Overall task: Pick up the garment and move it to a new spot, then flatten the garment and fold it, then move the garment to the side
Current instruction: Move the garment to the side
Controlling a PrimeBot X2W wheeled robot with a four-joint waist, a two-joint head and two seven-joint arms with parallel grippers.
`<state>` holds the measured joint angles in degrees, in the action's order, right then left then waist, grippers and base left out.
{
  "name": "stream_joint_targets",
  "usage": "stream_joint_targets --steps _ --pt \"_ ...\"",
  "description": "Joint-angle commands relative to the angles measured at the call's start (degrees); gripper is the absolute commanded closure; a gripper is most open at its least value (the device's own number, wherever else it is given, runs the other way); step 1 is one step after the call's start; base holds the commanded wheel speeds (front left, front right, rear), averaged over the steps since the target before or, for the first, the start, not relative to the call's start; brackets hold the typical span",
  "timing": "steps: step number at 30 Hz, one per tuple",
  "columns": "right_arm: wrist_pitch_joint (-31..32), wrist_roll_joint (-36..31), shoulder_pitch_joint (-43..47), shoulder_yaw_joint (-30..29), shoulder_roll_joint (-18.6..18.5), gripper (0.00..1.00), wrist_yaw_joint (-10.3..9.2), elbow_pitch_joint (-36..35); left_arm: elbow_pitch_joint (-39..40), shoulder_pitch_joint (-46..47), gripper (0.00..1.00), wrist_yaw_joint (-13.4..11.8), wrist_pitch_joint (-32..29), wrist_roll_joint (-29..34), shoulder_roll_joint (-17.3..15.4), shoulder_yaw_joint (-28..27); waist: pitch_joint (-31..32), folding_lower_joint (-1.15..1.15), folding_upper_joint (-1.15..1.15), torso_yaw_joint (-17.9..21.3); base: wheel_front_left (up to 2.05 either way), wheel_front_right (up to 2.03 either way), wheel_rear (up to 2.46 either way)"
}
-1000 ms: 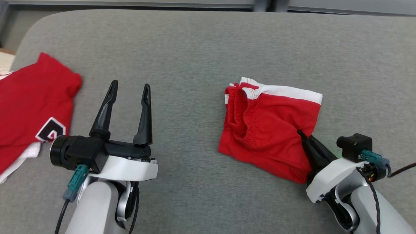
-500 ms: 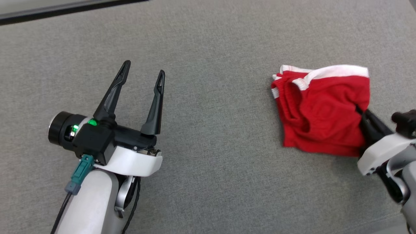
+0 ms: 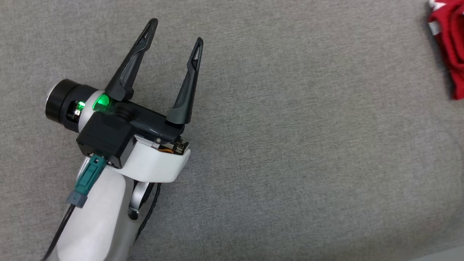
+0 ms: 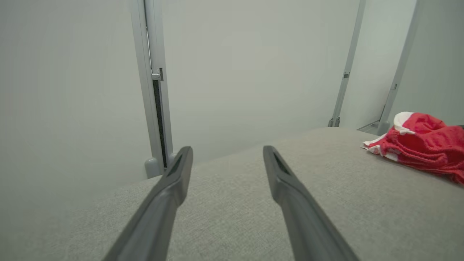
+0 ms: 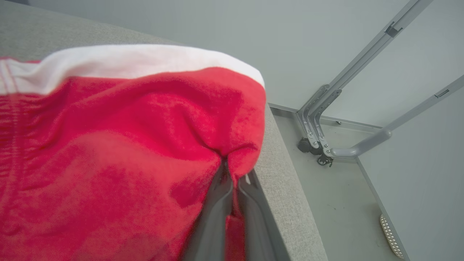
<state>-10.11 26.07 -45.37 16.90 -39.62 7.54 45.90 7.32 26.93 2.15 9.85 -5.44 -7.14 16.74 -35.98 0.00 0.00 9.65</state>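
The garment [image 3: 453, 47] is a pair of folded red shorts with a white band, cut off by the right edge of the head view. It lies at the far right of the left wrist view as a red heap [image 4: 420, 143]. In the right wrist view its red cloth [image 5: 119, 145] sits close before the camera, near the table's right edge. My right gripper [image 5: 232, 174] is shut on a fold of the garment. My left gripper [image 3: 175, 30] stands open over bare grey table, far to the left of the garment, with nothing between its fingers [image 4: 174, 174].
The grey fabric-covered table [image 3: 290, 145] spreads under both arms. Its right edge [image 5: 286, 181] drops to a pale floor where a wheeled metal frame [image 5: 326, 119] stands. A grey wall with metal posts [image 4: 152, 83] rises behind the table.
The head camera has swung left and down, so the garment slid to the picture's right edge and the right arm out of view. The right gripper has kept its hold on the garment; the left stays open.
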Motion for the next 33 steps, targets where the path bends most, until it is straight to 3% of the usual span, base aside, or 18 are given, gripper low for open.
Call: stream_joint_targets --steps 1,3,4,5,12,15,24,33 --pt "-1.0 0.7 -2.3 -1.3 -0.9 1.0 -0.11 2.0 0.6 1.7 0.0 0.2 0.1 0.4 -0.4 0.1 -3.0 0.0 0.0 -2.2 0.0 0.0 0.0" --pt "-1.7 0.9 -3.7 -2.1 -0.6 0.54 -0.11 3.9 0.7 2.2 0.0 0.0 0.2 0.7 -0.6 0.0 -3.9 0.0 0.0 -2.3 0.0 0.0 0.0" --pt "-1.8 1.2 -4.4 -2.9 -0.3 0.03 -0.11 5.2 0.7 2.2 0.0 -0.1 0.3 0.7 -0.6 0.0 -4.1 0.0 0.0 -2.3 0.0 0.0 0.0" --pt "-2.0 1.0 -5.0 -3.5 0.0 0.0 -0.11 6.7 0.6 2.2 0.0 -0.3 0.2 0.7 -0.7 -0.2 -4.3 0.0 0.0 -2.2 0.0 0.0 0.0" --pt "-4.7 1.6 -4.3 -8.3 3.7 0.0 -0.11 11.8 -0.9 1.3 0.0 -0.8 0.9 0.1 -0.9 -0.4 -2.8 0.0 0.0 -1.1 0.0 0.0 0.0" --pt "-5.1 2.0 -1.2 -11.1 5.6 0.0 -0.11 10.0 -2.1 -0.1 0.0 -1.1 1.4 -0.5 -1.1 -0.6 -0.6 0.0 0.0 -0.2 0.0 0.0 0.0" --pt "-5.1 -2.8 17.1 -23.8 15.7 0.0 -0.1 -12.3 -5.1 -6.2 0.0 -2.8 2.3 -3.1 -2.0 -3.0 7.8 0.0 0.0 1.6 0.0 0.0 0.0" --pt "-5.1 -9.9 30.7 -24.1 26.3 0.0 -0.1 -31.8 -7.0 -12.8 0.0 -5.1 3.1 -5.7 -1.7 -5.4 15.4 0.0 0.0 -1.6 0.0 0.0 0.0"
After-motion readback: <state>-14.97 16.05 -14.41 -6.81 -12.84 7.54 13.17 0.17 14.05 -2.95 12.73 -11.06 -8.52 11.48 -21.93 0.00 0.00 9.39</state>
